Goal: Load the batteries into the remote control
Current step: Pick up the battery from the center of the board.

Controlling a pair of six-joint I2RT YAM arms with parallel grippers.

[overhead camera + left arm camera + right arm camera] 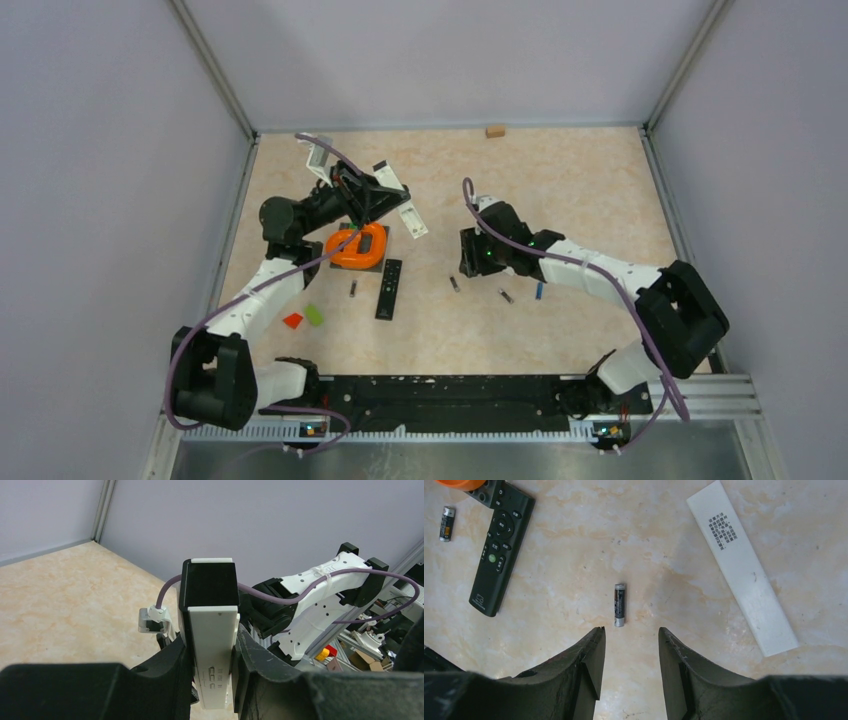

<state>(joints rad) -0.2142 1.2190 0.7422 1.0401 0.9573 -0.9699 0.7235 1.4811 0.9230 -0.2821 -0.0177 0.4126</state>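
My left gripper (212, 645) is shut on the white remote control (212, 655), raised off the table; its black open end (209, 585) points towards the back wall. Over the table my right gripper (631, 632) hangs open and empty, fingertips just short of a dark battery with a silver end (619, 605). In the top view that battery (455, 284) lies left of another dark battery (506, 296) and a blue battery (538, 291). One more battery (353, 289) lies left of a black remote (389, 288).
A long white panel with printed text (741, 565) lies flat on the table beyond the right gripper. An orange ring on a dark base (350, 250) sits under the left arm. Red (292, 320) and green (315, 313) blocks lie front left. A small wooden block (494, 130) rests by the back wall.
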